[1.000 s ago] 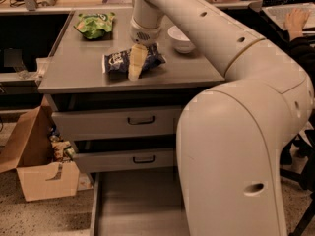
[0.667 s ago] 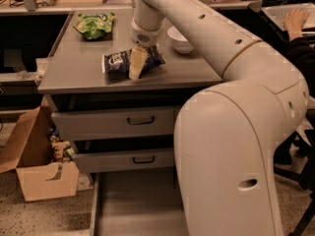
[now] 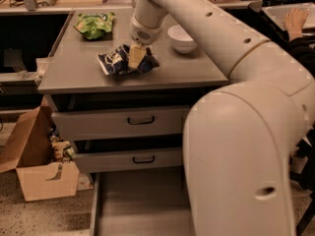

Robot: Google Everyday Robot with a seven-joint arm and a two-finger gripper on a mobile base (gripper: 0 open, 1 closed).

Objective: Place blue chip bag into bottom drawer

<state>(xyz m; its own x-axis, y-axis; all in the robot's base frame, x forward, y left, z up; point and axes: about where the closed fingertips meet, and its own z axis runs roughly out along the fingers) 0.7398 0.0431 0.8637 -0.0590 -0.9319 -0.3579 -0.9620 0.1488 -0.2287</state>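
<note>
The blue chip bag (image 3: 114,61) lies crinkled on the grey cabinet top (image 3: 74,73), near its front middle. My gripper (image 3: 136,57) reaches down from the big white arm (image 3: 197,18) and sits on the right half of the bag, touching it. The bag rests on the surface. The bottom drawer (image 3: 94,205) is pulled out at the foot of the cabinet; its flat grey floor shows nothing in it, and its right part is hidden behind my white body (image 3: 246,161).
A green chip bag (image 3: 94,24) lies at the back left of the top and a white bowl (image 3: 182,38) at the back right. Two upper drawers (image 3: 140,120) with black handles are pushed in. An open cardboard box (image 3: 37,173) stands on the floor at left. A person's hand (image 3: 295,18) is at the top right.
The gripper stays on the blue bag at about the same spot. The bag has not left the cabinet top. The view has not shifted.
</note>
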